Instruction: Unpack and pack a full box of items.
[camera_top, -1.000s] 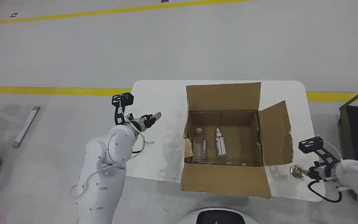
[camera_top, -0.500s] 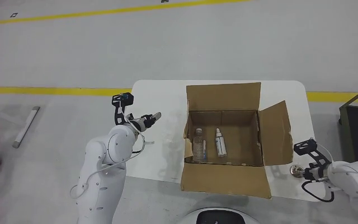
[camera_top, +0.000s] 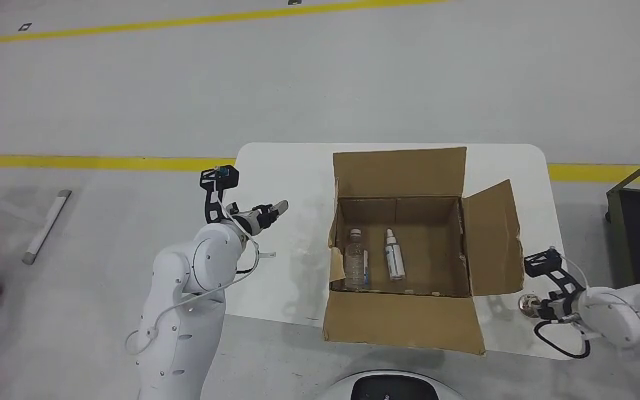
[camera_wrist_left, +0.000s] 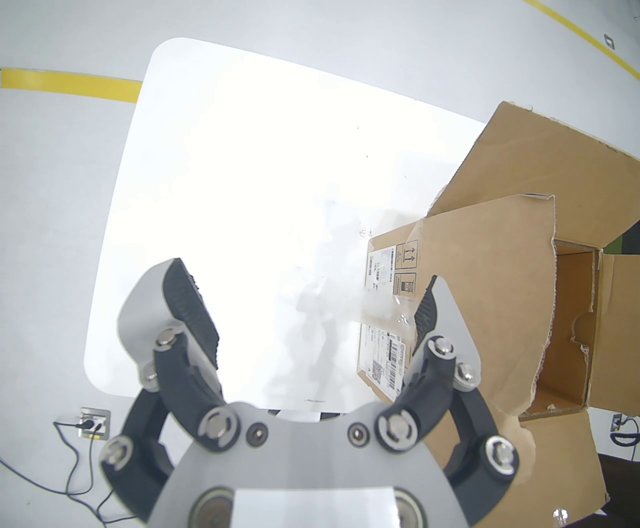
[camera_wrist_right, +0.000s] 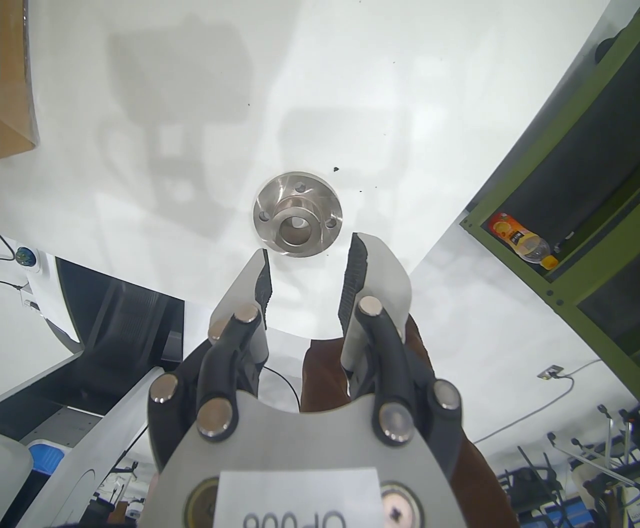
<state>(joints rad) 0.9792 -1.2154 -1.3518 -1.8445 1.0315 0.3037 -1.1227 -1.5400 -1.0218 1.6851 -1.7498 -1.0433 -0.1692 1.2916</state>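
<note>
While box (camera_top: 405, 322) sits open, clear bottle (camera_top: 356, 260), spray bottle (camera_top: 394, 255) lie inside.

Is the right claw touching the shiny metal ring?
Cannot tell: right wrist view shows the right gripper with one fingertip bordering the round silver metal ring.

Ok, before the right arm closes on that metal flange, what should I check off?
1. Right gripper open: ok.
2. Metal flange flat on the table, apart from the box: ok.
3. Flange fully between the fingers: not ok, mostly beyond the tips.
4. Left gripper open, far side of the box: ok.
5. Room in box beside the two bottles: ok.
</note>
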